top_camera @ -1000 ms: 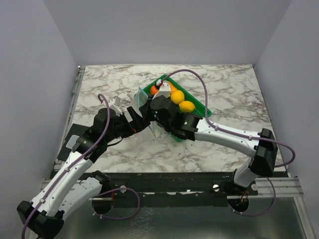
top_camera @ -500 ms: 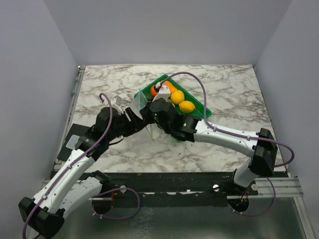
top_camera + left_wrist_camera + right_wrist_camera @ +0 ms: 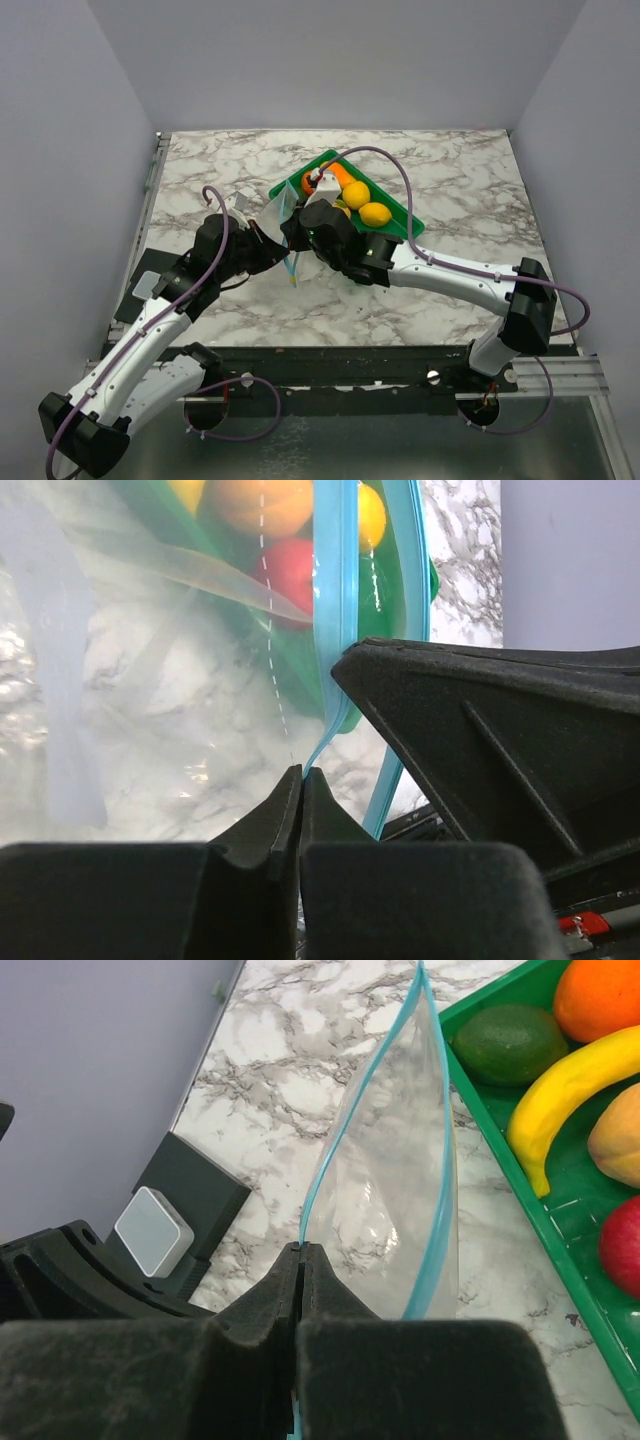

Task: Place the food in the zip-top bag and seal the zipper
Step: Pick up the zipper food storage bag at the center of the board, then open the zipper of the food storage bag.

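The clear zip-top bag (image 3: 284, 213) hangs upright over the marble between both arms, empty, its mouth apart. My left gripper (image 3: 276, 244) (image 3: 302, 772) is shut on the light blue zipper (image 3: 335, 630) of one lip. My right gripper (image 3: 294, 232) (image 3: 301, 1248) is shut on the zipper (image 3: 328, 1155) of the same lip. The food lies in the green tray (image 3: 398, 208): lemons (image 3: 357, 195), an orange (image 3: 600, 995), a banana (image 3: 560, 1095), a dark green piece (image 3: 505, 1042) and a red piece (image 3: 622, 1245). Through the bag (image 3: 150, 680) the left wrist view shows the red piece (image 3: 290, 570).
The green tray (image 3: 497, 1125) sits just right of the bag, behind my right wrist. The right gripper's black body (image 3: 500, 740) fills the right of the left wrist view. Grey walls stand on three sides of the marble table (image 3: 460, 180).
My left gripper has gone from open to shut on the bag's zipper strip. Both grippers have stayed nearly in place; the bag's lower end has shifted slightly left.
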You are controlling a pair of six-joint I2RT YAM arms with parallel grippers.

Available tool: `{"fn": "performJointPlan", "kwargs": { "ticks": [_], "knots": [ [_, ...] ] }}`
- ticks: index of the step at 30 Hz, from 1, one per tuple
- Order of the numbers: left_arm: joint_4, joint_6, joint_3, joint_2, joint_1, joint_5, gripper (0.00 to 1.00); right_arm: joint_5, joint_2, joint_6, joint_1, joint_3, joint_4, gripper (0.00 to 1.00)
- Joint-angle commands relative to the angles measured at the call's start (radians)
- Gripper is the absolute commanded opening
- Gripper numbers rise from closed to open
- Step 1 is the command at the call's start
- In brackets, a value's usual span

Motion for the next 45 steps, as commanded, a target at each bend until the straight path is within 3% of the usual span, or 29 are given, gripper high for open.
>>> {"fn": "performJointPlan", "kwargs": {
  "ticks": [1,5,14,25,36,45],
  "knots": [
    [0.007,0.019,-0.003,0.002,0.000,-0.029,0.00,-0.002,0.001,-0.025,0.012,-0.015,-0.004,0.01],
    [0.005,0.021,-0.005,-0.003,-0.001,-0.034,0.00,-0.010,-0.015,-0.056,0.011,0.004,-0.029,0.01],
    [-0.001,0.027,-0.010,-0.006,-0.001,-0.037,0.00,-0.008,-0.097,-0.078,0.011,-0.008,-0.101,0.37],
    [-0.005,0.026,-0.019,-0.016,-0.001,-0.034,0.00,0.044,-0.164,-0.048,0.011,-0.054,-0.177,0.58],
    [-0.025,0.032,-0.016,-0.037,-0.001,-0.021,0.00,0.076,-0.059,-0.030,0.001,0.011,-0.215,0.59],
    [-0.046,0.035,-0.018,-0.058,-0.001,-0.017,0.00,0.039,0.005,-0.010,-0.025,0.038,-0.202,0.53]
  ]
}}
